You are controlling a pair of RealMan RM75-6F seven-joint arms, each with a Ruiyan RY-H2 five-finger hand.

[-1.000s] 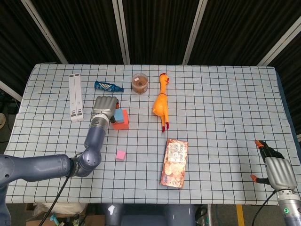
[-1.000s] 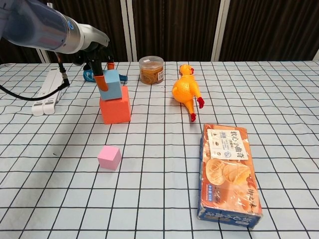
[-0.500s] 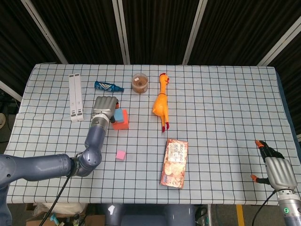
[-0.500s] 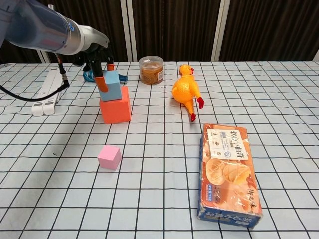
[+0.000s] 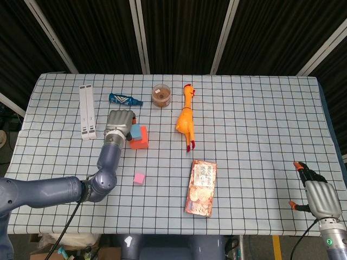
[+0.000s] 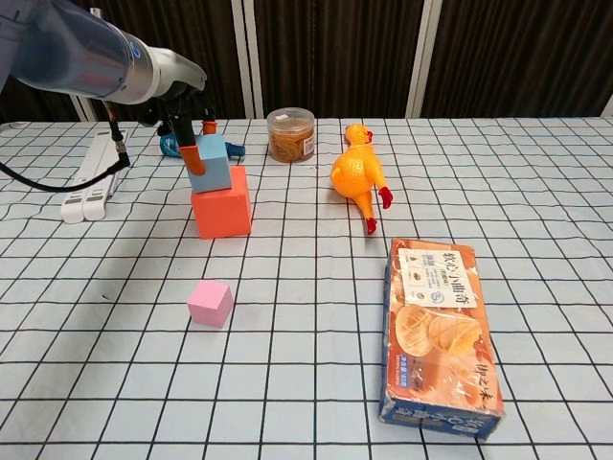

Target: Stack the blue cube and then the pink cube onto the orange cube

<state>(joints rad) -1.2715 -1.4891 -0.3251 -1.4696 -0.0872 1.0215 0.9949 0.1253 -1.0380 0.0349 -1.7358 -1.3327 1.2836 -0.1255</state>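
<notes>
Three cubes sit on the checked table (image 6: 536, 192) — one blue, one orange, one pink. The blue cube (image 6: 213, 163) rests on top of the orange cube (image 6: 221, 211), slightly tilted and toward its left side. The left hand (image 5: 120, 123) grasps the blue cube, its orange-tipped fingers (image 6: 189, 151) pressed against the cube's front and back faces. The pink cube (image 6: 211, 303) lies alone nearer the robot, well apart from the stack.

The right hand (image 5: 319, 196) hangs at the table's near right edge, away from everything; it holds nothing, and its fingers are spread.

Other items, one of each — a rubber chicken (image 6: 358, 176), a round lidded jar (image 6: 291, 134), a blue wrapped packet (image 5: 124, 99), a white power strip (image 5: 87, 111), and a biscuit box (image 6: 440, 335) lying flat.
</notes>
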